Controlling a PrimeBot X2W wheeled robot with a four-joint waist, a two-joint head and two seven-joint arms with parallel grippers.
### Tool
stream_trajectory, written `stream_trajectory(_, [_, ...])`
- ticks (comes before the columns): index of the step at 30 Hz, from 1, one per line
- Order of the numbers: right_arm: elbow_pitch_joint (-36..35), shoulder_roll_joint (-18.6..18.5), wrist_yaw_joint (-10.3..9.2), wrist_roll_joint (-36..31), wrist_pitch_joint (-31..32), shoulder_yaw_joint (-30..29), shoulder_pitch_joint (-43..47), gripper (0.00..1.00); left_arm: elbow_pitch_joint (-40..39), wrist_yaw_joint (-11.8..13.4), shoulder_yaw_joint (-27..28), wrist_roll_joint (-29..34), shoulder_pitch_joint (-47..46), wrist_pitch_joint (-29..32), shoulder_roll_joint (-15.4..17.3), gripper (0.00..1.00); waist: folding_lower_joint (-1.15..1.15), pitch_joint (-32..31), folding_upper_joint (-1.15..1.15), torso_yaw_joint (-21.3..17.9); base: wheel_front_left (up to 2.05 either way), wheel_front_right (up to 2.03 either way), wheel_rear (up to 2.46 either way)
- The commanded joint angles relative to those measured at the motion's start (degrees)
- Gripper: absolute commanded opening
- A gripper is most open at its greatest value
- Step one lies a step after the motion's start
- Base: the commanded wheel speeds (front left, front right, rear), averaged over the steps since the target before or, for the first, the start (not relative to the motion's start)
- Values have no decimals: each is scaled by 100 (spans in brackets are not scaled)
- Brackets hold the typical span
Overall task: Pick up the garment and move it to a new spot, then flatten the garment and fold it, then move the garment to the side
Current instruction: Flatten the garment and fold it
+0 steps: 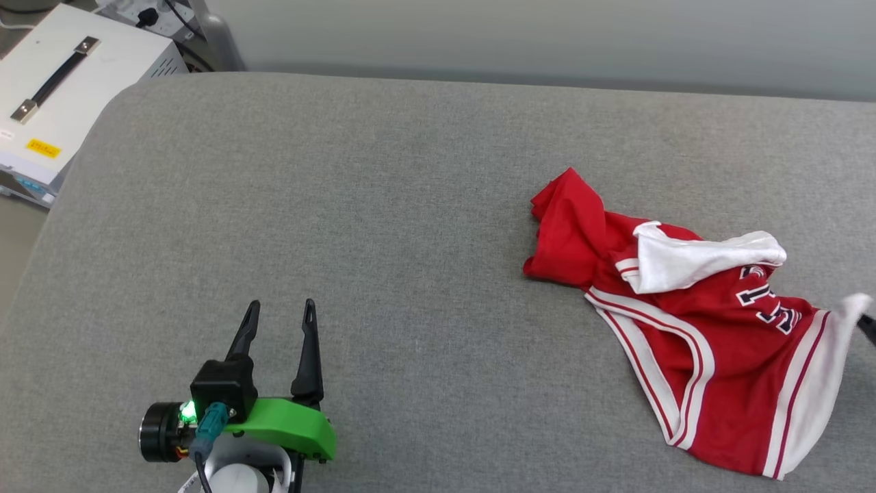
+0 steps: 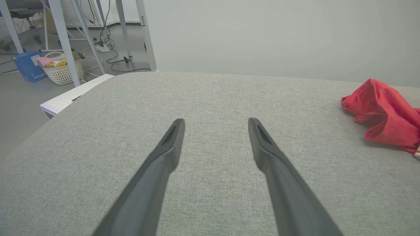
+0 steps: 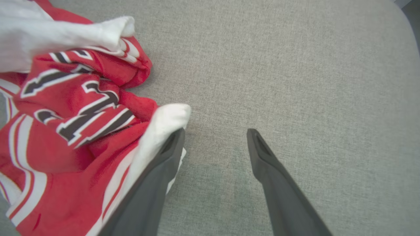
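Two end effectors stood spread, nothing between their fingers: the left end effector [image 1: 282, 302] over bare grey worktop [image 1: 410, 205], the right end effector [image 3: 215, 131] with one finger touching the garment [image 1: 684, 322]. That single crumpled garment lay on the worktop's right side, well apart from the left end effector.

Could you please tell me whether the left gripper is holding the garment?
No, the left gripper stands open over the bare grey padding, and the garment lies apart on its right.

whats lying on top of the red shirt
A white sleeve lies folded across the red shirt, over its chest. It covers part of the black lettering, so the full print cannot be read.
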Motion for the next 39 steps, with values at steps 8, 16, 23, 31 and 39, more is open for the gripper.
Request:
stream_trajectory(8, [-1030, -443, -3, -366, -678, -984, 210, 100, -101, 30, 84, 39, 179, -33, -20, 100, 0, -281, 0, -231, 0, 0, 0])
stream_trajectory(16, [-2487, 154, -3, -1273, -903, -2162, 295, 100, -188, 44, 108, 46, 155, -33, -20, 100, 0, -184, 0, -249, 0, 0, 0])
stream_trajectory(23, [-3843, 761, -3, -1880, -75, -2200, 242, 100, -230, 44, 107, 56, 60, -33, -20, 100, 0, -47, 0, -171, 0, 0, 0])
stream_trajectory(31, [-4314, 741, -3, -1708, 2072, -1042, -114, 100, -241, 78, 51, 5, -15, -33, -20, 100, 0, 104, 0, -94, 0, 0, 0])
stream_trajectory(39, [-3954, 713, -3, -1373, 3758, -465, -353, 100, -257, 137, -116, -129, -219, -33, -20, 100, 0, 437, 0, 104, 0, 0, 0])
